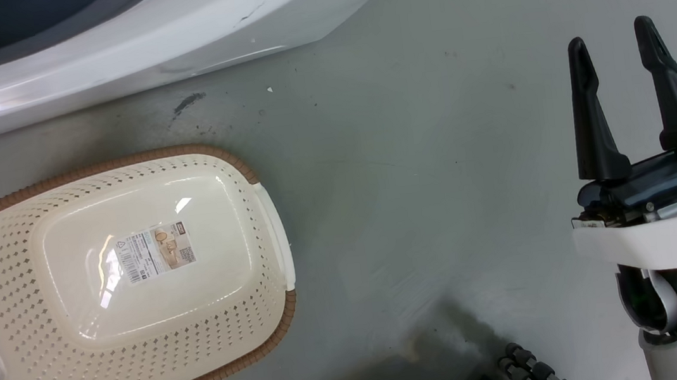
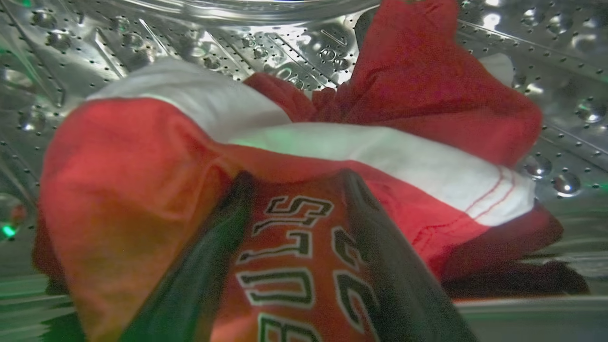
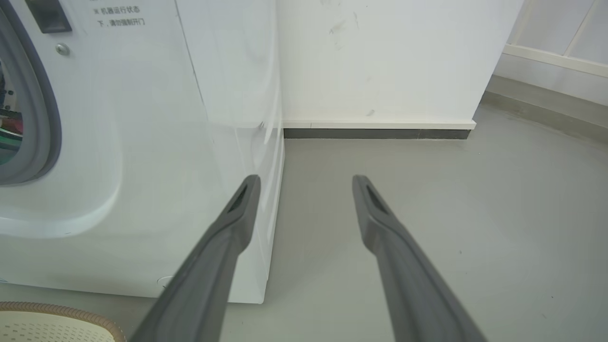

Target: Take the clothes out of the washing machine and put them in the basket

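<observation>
1. Step in hand, as I judge it: taking hold of the clothes inside the washing machine. Nothing is out yet.
2. Method: I should close firmly on a thick fold of the jersey, not a single thin layer, so the cloth does not slip free on the way out.
3. Method, continued: I should draw back straight through the washing machine's round opening and lift high enough for the trailing cloth to pass its grey rim. The red pieces lie tangled together, so more than one may come at once.
4. Left claw: deep inside the washing machine's steel drum. The fingers stand apart, about as wide as my other claw's. The lettered front of the jersey lies between them and touches both, and the tips are pushed under a red-and-white fold. It is not yet clamped.
5. Right claw: outside the washing machine, off to its right over the bare floor. The fingers are spread wide, holding and touching nothing.
6. Clothes: one heap in the bottom of the washing machine's drum, red with a broad white band.
7. Basket: on the floor just in front of the washing machine, nothing in it, with a paper label on its bottom.
</observation>
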Controlling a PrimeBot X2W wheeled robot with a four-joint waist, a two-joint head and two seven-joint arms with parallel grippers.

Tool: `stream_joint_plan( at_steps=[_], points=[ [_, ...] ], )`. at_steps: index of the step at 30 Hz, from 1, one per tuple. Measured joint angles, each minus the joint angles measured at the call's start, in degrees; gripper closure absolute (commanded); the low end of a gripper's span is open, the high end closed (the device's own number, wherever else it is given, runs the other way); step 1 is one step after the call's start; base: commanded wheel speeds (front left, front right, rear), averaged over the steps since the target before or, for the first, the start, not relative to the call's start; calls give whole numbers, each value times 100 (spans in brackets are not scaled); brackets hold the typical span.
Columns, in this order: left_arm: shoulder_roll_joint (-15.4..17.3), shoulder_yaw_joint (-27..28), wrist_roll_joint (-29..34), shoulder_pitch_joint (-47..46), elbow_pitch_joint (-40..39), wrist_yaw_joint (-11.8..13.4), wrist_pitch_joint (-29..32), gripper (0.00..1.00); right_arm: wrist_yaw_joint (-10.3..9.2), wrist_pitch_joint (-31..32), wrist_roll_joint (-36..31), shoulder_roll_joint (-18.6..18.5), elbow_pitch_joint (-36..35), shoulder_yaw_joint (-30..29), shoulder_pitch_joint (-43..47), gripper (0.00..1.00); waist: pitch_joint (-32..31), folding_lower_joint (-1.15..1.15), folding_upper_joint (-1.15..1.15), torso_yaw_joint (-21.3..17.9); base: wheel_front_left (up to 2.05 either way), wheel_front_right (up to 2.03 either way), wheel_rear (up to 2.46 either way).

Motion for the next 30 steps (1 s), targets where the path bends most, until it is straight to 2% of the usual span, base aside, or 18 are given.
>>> stream_joint_plan(
  at_steps=[12,13,14,30],
  points=[
    [-70,-65,-112,-107,82,14,439,0,0,0,42,0,-46,-2,-67,0,140,0,0,-19,0,0,0],
    [-68,-83,-112,-107,85,-14,443,86,0,0,42,0,-47,-3,-69,0,141,0,0,-18,0,0,0],
    [-65,-118,-104,-105,86,-14,383,100,0,0,42,0,-48,-7,-71,0,142,-1,0,-15,0,0,0],
    [38,-258,-216,101,74,-69,-594,100,0,0,38,0,0,29,-82,0,-198,0,0,2,0,0,0]
  ],
)
